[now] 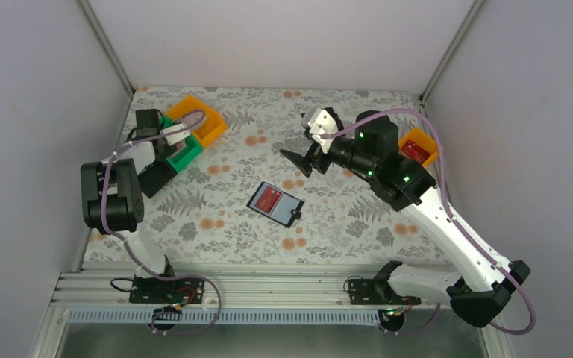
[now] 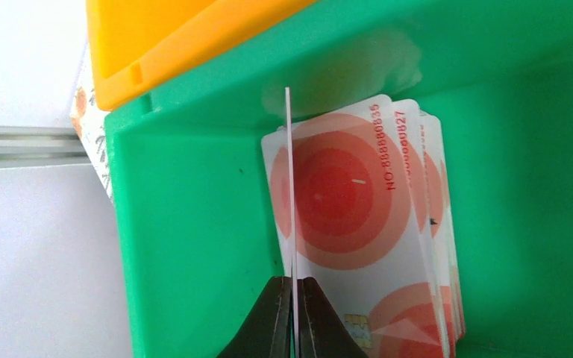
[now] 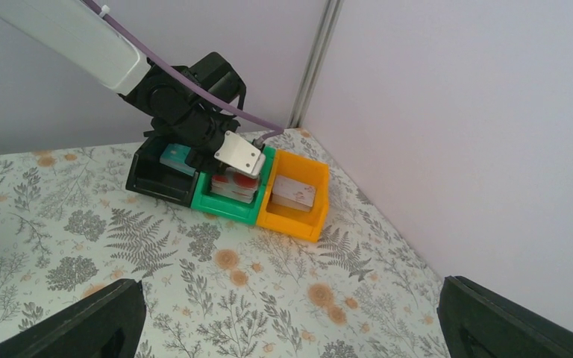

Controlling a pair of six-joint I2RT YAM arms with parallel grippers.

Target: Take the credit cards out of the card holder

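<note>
One thin plastic card (image 2: pixel 289 186), seen edge-on as a pale line so that its colour cannot be told, is pinched upright in the left claw (image 2: pixel 293 287), whose jaws are closed tight on its lower end. It hangs inside the green open-topped plastic bin (image 2: pixel 186 246), just beside a leaning stack of white cards printed with red circles (image 2: pixel 343 201). An orange plastic bin (image 2: pixel 164 37) touches the green bin on its far side and a black plastic bin (image 3: pixel 153 183) touches it on the near side, with something teal showing in it. To the right of the green bin and nearer the arm bases, well apart from it, the small black bifold card holder (image 1: pixel 289 206) lies spread open on the fern-patterned tabletop (image 1: pixel 343 224), with a red credit card (image 1: pixel 269 198) in its left half. The right claw (image 1: pixel 302 161) hovers above the tabletop to the right of the green bin, jaws wide apart and holding nothing. As I judge it, the step in hand is dropping off one removed card, with the red one not yet taken out. The next move calls for the left jaws to part so the card falls against the stack; after that the red card needs a thin pinch on its edge, likely with the holder pinned flat
</note>
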